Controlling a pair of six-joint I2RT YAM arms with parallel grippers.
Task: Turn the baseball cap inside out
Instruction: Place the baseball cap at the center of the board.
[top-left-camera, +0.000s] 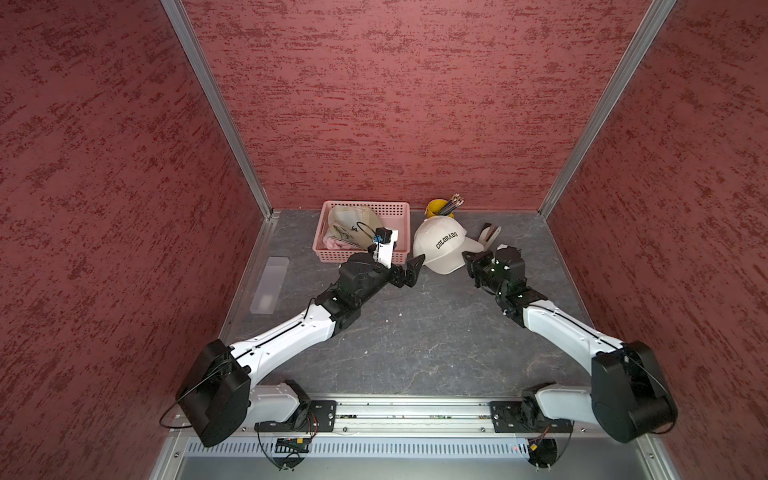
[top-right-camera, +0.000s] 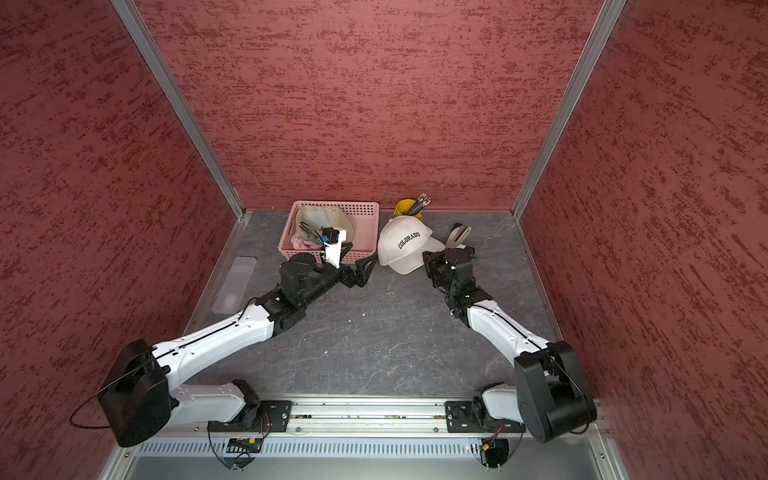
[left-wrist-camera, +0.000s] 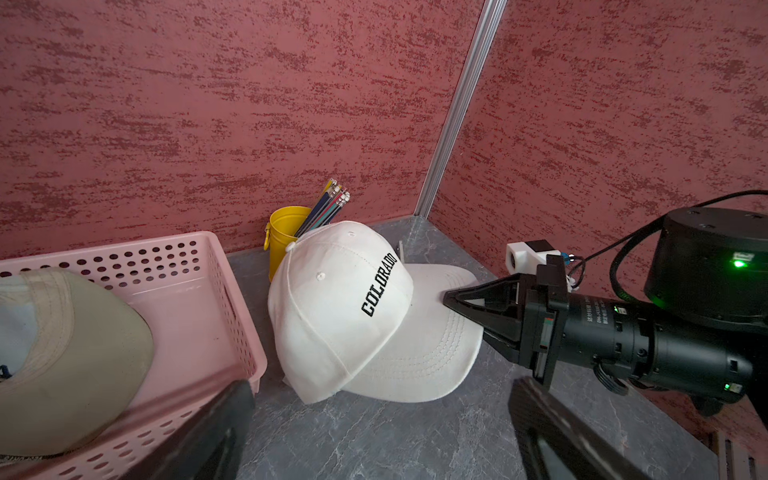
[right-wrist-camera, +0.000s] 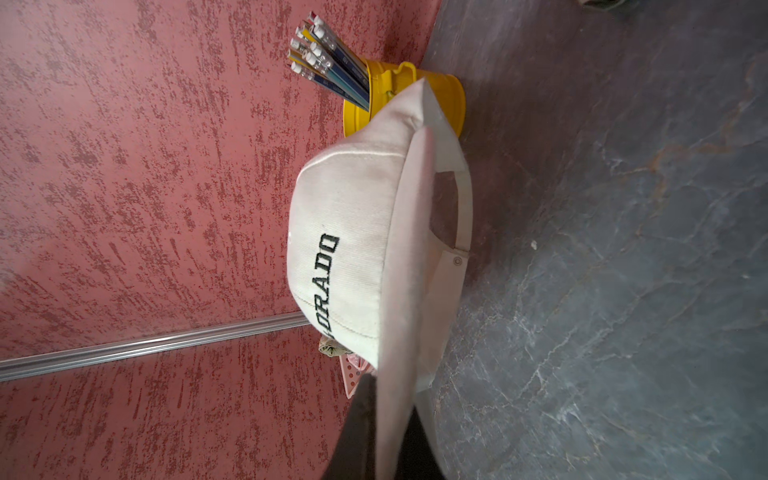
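Cap (top-left-camera: 440, 249): white, "COLORADO" in black on the front; right side out, crown up. It is held up over the back of the desk (top-left-camera: 415, 353), right of centre, between the basket and the right gripper and just in front of the cup.
Brim (left-wrist-camera: 419, 357): points toward the desk's right edge and front. Its gripped end is raised off the desk, and the cap's back edge and strap are in the air too.
Right gripper (left-wrist-camera: 451, 298): clamped on the brim's edge. In the right wrist view the brim runs between the two dark fingers.
Left gripper (top-left-camera: 409, 272): jaws spread wide, holding nothing. It is held high by the basket's front right corner, just short of the cap's left side.
Basket (top-left-camera: 365, 204): pink, perforated; at the back of the desk left of centre, just beside the cap.
Basket contents: a tan cap (left-wrist-camera: 75, 332) and some pale fabric.
Cup (left-wrist-camera: 282, 237): yellow, at the desk's back edge, just behind the cap.
Pencils (left-wrist-camera: 328, 208): a bundle standing in the cup, leaning.
Strip (top-left-camera: 270, 284): clear plastic, flat along the desk's left edge.
Pale object (top-left-camera: 490, 235): on the desk behind the brim; I cannot tell what it is.
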